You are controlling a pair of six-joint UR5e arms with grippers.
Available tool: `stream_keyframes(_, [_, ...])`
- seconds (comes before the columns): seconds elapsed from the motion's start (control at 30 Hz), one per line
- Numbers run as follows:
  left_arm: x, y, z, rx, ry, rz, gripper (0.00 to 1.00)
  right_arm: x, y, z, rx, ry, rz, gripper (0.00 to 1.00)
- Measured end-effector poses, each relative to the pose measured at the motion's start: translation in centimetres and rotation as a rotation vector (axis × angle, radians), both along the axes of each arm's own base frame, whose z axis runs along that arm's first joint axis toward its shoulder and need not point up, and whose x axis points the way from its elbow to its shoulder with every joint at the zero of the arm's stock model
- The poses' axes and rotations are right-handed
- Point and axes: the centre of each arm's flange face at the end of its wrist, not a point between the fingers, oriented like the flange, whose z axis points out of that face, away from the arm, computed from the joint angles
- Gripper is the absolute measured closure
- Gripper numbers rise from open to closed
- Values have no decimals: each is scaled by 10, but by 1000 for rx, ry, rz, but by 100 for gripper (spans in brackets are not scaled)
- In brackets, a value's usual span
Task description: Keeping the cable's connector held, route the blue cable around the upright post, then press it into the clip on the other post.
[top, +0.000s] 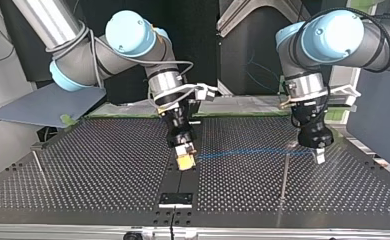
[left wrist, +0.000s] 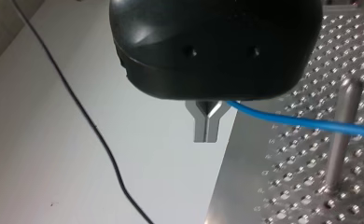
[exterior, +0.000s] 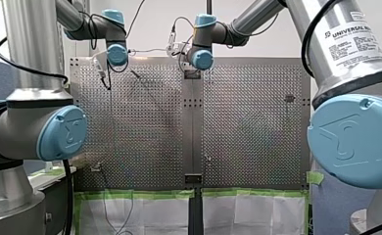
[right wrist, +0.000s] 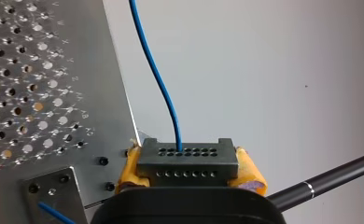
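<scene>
Perforated steel forms the desk (top: 83, 170), with a dark room behind it in the top view. My right claw (top: 185, 161) clamps its yellow pads on the connector (right wrist: 187, 161). From there the blue cable (top: 253, 152) runs toward 3 o'clock to my left claw (top: 319, 156), whose metal fingers (left wrist: 207, 130) meet at the tips with the cable caught in their fork.

The upright post (left wrist: 341, 135) stands at that claw's 8 o'clock, and the cable crosses it high up — I cannot tell whether they touch. As I judge it, a taut pull could drag the connector from the pads, and a high sweep could slip the cable over the post's top.

A second thin post (top: 37, 161) stands far off at 9 o'clock — too small to show its clip. A black bracket (top: 175, 199) lies at the right claw's 6 o'clock.
</scene>
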Motion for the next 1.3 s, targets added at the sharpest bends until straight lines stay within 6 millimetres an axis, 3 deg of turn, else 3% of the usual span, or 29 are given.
stream_keyframes(0.4, [28, 34, 26, -8, -24, 28, 100, 11, -13, 2, -3, -4, 7, 100])
stream_keyframes(0.83, [53, 40, 42, -22, -53, -8, 100, 27, -30, -5, 8, 9, 11, 100])
stream_keyframes(1.03, [74, 43, 33, -18, -40, -32, 100, 39, -41, -24, 20, 22, 14, 100])
stream_keyframes(1.3, [100, 53, -2, -21, 20, -21, 100, 52, -55, -59, 46, 50, 16, 100])
